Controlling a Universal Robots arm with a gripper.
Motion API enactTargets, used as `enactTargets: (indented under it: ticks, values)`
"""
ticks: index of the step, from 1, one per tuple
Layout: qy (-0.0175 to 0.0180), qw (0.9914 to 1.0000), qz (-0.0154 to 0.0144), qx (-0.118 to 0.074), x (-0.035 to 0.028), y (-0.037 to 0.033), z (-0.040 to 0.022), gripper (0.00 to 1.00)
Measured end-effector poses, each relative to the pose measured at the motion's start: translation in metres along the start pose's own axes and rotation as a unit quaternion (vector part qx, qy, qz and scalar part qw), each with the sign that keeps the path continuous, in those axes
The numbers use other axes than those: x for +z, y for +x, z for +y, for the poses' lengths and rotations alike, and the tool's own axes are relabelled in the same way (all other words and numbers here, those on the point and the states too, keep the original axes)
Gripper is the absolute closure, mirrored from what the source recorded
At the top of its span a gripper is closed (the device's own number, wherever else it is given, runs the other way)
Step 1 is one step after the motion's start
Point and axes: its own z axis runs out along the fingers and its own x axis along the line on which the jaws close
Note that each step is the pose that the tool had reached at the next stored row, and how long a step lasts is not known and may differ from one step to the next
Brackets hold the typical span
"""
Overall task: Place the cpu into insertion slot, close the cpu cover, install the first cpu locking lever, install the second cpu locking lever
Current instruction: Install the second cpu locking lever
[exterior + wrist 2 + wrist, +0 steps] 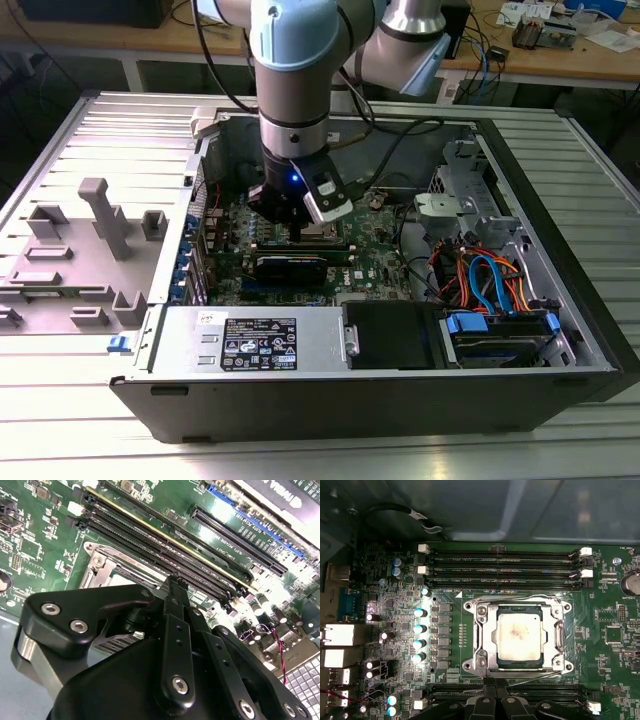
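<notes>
The cpu [519, 636], a dull silver square, lies flat in the socket on the green motherboard [610, 630]. The cpu cover [487, 630], a silvery frame, lies down around it and hides the insertion slot beneath. One thin wire lever [560, 635] runs along one side of the frame. Another wire lever [535, 678] slants along the edge nearest my gripper [495, 694]. The black fingers look shut with nothing between them, their tips just beside that edge. In the second wrist view the gripper [174, 585] hangs over a corner of the cover [102, 570]. In the exterior view the gripper [300, 228] is low inside the open computer case.
Long black memory slots [500, 562] flank the socket on two sides. A row of capacitors [420, 628] stands beside it. The case holds a power supply [255, 340] and drive cables [490, 280]. A grey fixture [100, 215] sits on the table at the exterior view's left.
</notes>
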Motion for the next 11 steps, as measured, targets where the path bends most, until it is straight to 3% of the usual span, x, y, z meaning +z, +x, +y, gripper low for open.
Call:
enactTargets:
  ticks: [1, 3, 7, 11]
  values:
    - [-0.0012, 1.00000, 0.0000, 0.000, 0.0005, 0.0001, -0.0001, 0.89]
    - [-0.0069, 0.99998, -0.0001, 0.000, 0.0012, 0.0002, -0.0002, 0.89]
    - [-0.0071, 0.99997, -0.0001, 0.000, -0.0008, 0.0003, -0.0012, 0.89]
    - [-0.0070, 0.99998, -0.0001, 0.000, -0.0091, 0.0000, -0.0008, 0.89]
